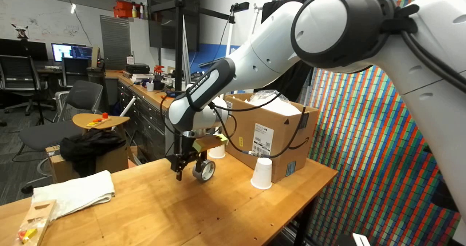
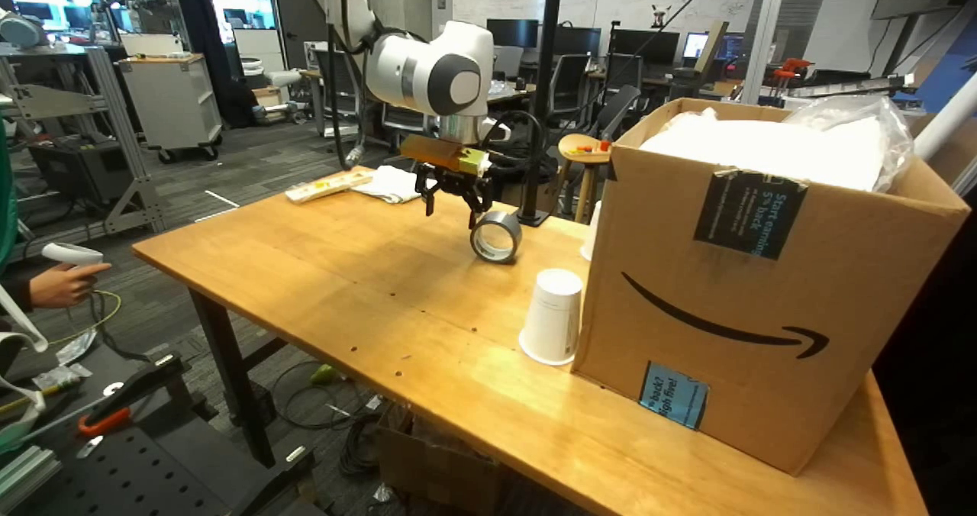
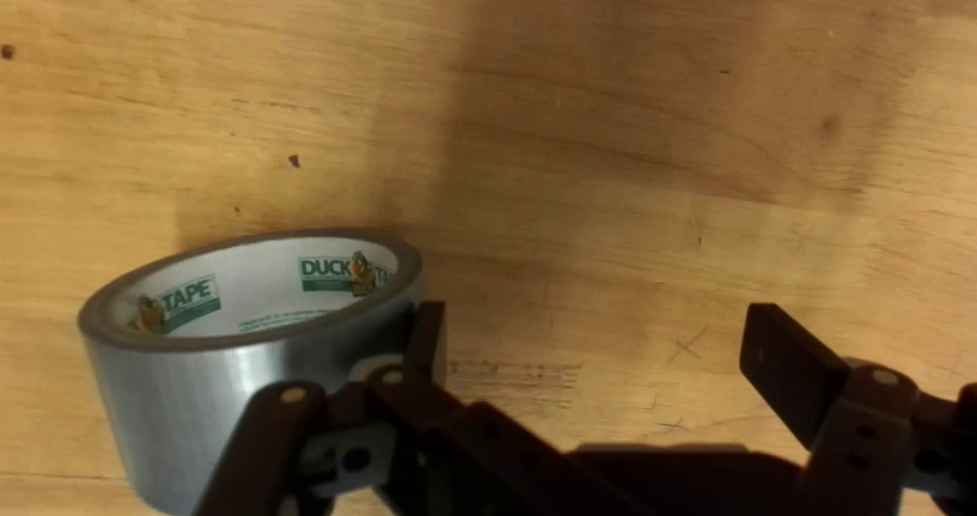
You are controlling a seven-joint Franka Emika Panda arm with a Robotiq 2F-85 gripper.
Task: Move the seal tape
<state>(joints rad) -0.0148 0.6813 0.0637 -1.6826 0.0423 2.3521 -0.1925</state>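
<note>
The seal tape is a silvery-grey ring with a white inner wall. It stands on its edge on the table in both exterior views (image 1: 197, 175) (image 2: 516, 235), with the hollow facing sideways. In the wrist view the seal tape (image 3: 175, 394) is at the lower left, its lower part partly hidden by a finger. My gripper (image 1: 189, 172) is low over the table beside it, also in an exterior view (image 2: 452, 217). In the wrist view my gripper (image 3: 599, 317) has its fingers wide apart and nothing between them. One finger is right beside the roll's outer side; I cannot tell whether they touch.
A white paper cup (image 1: 262, 174) stands upside down by a large cardboard box (image 2: 710, 272); another cup (image 1: 217, 151) is behind my gripper. A folded white cloth (image 1: 74, 193) and a wooden piece (image 1: 38, 217) lie at one end of the table (image 2: 320, 249).
</note>
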